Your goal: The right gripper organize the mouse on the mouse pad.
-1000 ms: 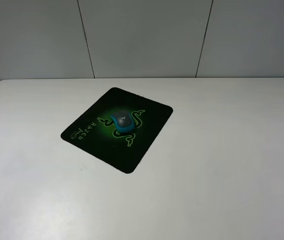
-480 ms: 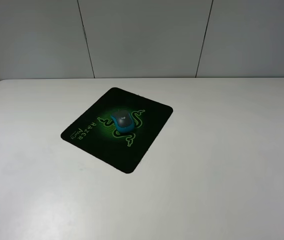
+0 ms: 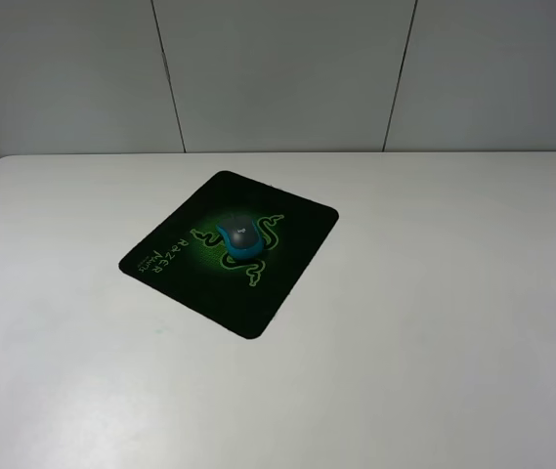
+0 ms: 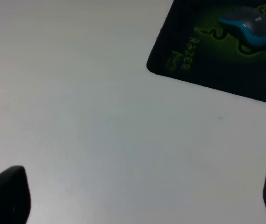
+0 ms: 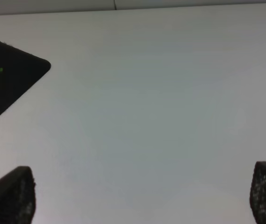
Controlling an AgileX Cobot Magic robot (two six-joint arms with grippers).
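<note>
Mouse (image 3: 241, 237) resting mid-pad (image 3: 287, 283), on the green logo, long axis running diagonally. Right gripper (image 5: 142, 198), fingers spread wide and empty, hovers over bare table (image 3: 434, 313) with only the pad's corner in its view; left gripper (image 4: 137, 196) likewise spread

Teal-grey mouse (image 3: 241, 236), black-green mouse pad (image 3: 287, 264)

Matt black mouse pad (image 3: 229, 254), glossy teal plastic mouse (image 3: 240, 236), smooth white table (image 3: 434, 322).
</note>
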